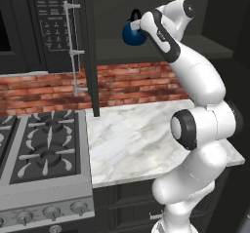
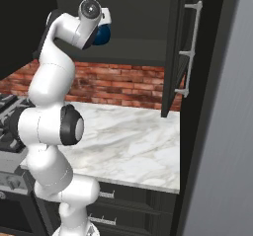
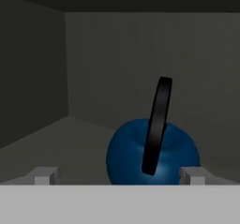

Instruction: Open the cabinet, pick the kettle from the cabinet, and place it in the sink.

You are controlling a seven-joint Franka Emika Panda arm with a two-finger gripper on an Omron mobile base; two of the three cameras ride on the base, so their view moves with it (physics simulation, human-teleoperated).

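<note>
The cabinet (image 1: 161, 47) stands open above the marble desk (image 1: 136, 134), its doors swung wide to left and right, each showing a long silver bar handle (image 1: 73, 49). The white arm reaches up from the base and into the open cabinet, well above the desk and the brick wall (image 1: 132, 83) behind it. To the left of the desk sits the stove (image 1: 41, 149).

The kettle (image 3: 152, 155) rests on the cabinet's shelf (image 3: 61, 143), set back from its front edge, with its black loop handle (image 3: 157, 124) upright and turned nearly edge-on to the hand. The tool (image 3: 117, 175) is at the kettle, its fingertips (image 3: 44, 175) spread wide apart; the blue body lies between them but toward the right tip, not centred.

The step in hand looks like the approach for the grasp. The risk is that off-centre line: if the fingers close as they stand, the right one would likely meet the round body first and push the kettle sideways or roll it along the shelf. A round, smooth body may also slip out of a pinch, so the handle seems the safer hold.
</note>
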